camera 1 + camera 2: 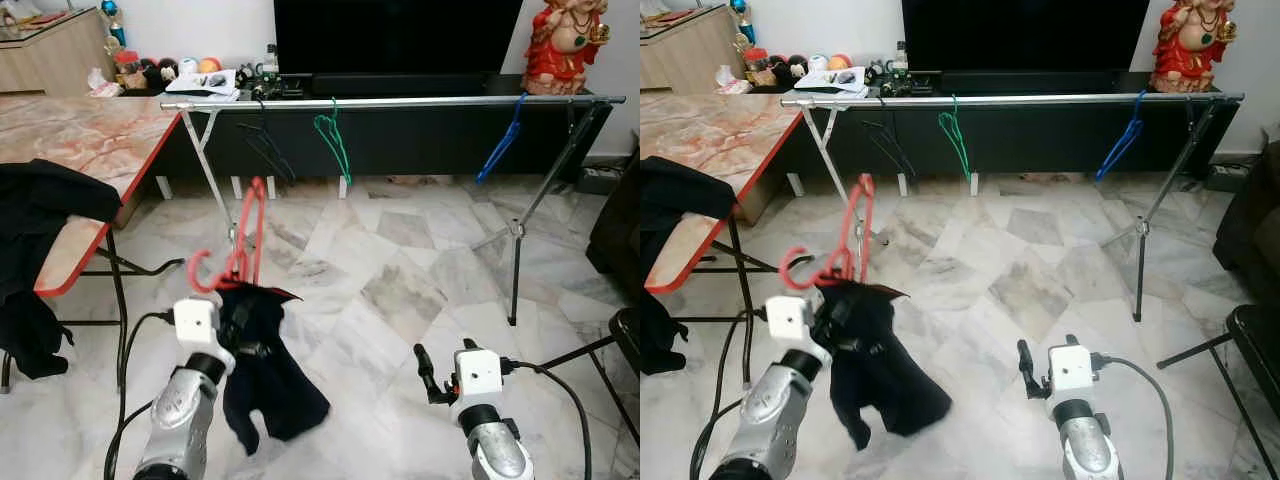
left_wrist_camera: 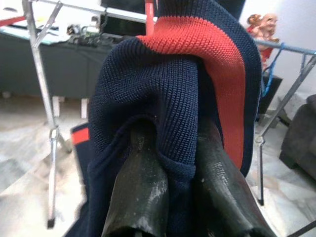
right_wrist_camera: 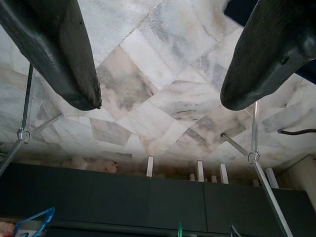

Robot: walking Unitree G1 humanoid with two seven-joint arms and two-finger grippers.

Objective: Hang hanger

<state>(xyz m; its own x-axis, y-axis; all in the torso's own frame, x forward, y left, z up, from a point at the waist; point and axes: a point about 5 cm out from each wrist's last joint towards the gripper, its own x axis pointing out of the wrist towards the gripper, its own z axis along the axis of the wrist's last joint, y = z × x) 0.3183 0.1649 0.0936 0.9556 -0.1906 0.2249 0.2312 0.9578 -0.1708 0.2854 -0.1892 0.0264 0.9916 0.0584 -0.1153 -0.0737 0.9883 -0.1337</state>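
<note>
Garment (image 1: 262,370) and red hanger (image 1: 240,245) are sitting pinched together in the left gripper (image 2: 185,163), whose fingers are clamping the knit, with the hanger's long axis standing nearly upright and its hook (image 1: 203,270) curling toward the robot's left. Ahead and above, the rail (image 1: 400,101) is running crosswise, well apart. The right gripper (image 3: 158,74) is hovering wide and empty over the floor (image 1: 400,260), so the left arm is the one placed to hang it.

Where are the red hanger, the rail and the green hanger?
red hanger (image 1: 256,215), left eye view, upper frame.
rail (image 1: 420,101), left eye view, bare mid-span.
green hanger (image 1: 335,145), left eye view, its shoulder.
</note>
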